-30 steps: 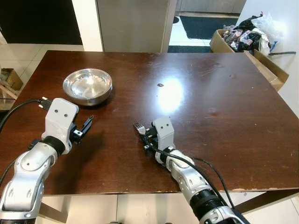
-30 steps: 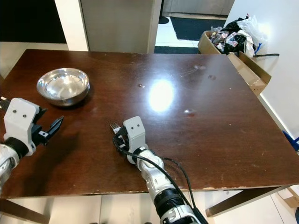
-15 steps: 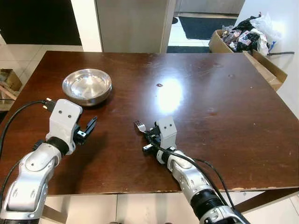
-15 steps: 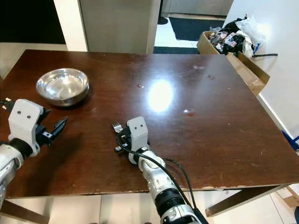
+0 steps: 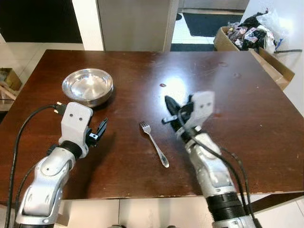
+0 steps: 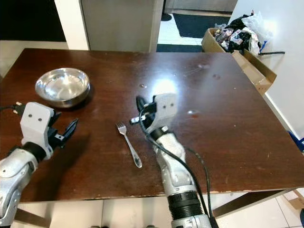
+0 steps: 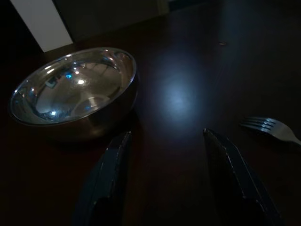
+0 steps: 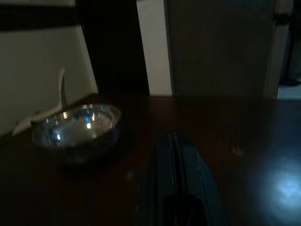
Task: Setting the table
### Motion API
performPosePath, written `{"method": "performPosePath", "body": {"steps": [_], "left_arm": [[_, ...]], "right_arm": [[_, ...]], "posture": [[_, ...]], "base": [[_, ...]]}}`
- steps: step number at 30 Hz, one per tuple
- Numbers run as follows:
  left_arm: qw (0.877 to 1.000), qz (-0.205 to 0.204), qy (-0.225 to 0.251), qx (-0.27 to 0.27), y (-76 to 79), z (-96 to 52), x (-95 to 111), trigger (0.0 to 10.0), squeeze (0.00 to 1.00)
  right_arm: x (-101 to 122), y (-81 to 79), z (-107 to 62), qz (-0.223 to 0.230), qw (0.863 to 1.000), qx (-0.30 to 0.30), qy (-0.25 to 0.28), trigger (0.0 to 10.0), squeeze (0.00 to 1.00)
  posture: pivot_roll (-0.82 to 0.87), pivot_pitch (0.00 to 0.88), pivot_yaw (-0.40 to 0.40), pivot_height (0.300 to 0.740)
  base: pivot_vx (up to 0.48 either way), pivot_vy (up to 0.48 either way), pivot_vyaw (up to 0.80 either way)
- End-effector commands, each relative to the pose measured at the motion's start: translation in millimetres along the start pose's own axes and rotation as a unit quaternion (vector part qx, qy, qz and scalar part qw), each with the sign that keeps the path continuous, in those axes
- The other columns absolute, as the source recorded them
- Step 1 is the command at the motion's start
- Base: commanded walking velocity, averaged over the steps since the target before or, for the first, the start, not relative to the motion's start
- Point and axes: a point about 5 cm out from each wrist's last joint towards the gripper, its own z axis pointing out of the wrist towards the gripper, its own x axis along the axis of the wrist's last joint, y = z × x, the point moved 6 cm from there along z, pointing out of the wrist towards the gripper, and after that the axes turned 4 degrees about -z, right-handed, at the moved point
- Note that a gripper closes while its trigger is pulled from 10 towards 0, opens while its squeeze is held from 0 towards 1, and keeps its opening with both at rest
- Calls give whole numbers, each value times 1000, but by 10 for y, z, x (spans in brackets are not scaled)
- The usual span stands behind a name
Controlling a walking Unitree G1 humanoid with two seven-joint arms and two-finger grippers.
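A silver fork lies flat on the dark brown table, tines toward the far side, with nothing touching it. A steel bowl stands at the far left, upright and empty. My right gripper hovers above the table, just right of and beyond the fork; its fingers are pressed together, shut on nothing. My left gripper is low over the table between bowl and fork, open, its fingers spread, with the bowl ahead and the fork tines to one side.
A cardboard box stuffed with bags stands on the floor past the table's far right corner. Behind the table is a grey door and a doorway with a dark mat. The table's near edge runs just below my arms.
My right gripper has let go of the fork and risen up and away to the right; the fork now rests on the table. My left gripper has crept slightly toward the middle.
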Motion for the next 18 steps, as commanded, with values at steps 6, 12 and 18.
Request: {"method": "performPosePath", "body": {"steps": [6, 12, 18], "left_arm": [[1000, 2, -2, 6, 27, 10, -5, 10000, 0], [1000, 3, -2, 10, 25, 8, -1, 10000, 0], [1000, 4, -1, 20, 17, -15, 12, 10000, 0]], "right_arm": [[-618, -54, -159, -22, 992, 22, -122, 10000, 0], [-822, -152, -85, -37, 984, 37, -169, 10000, 1000], [-940, -256, 0, -32, 977, 57, -204, 10000, 1000]], "posture": [[-4, 22, 34, 740], [8, 27, 31, 740], [56, 36, 0, 740]], "base": [[0, 0, 0], [0, 0, 0], [0, 0, 0]]}}
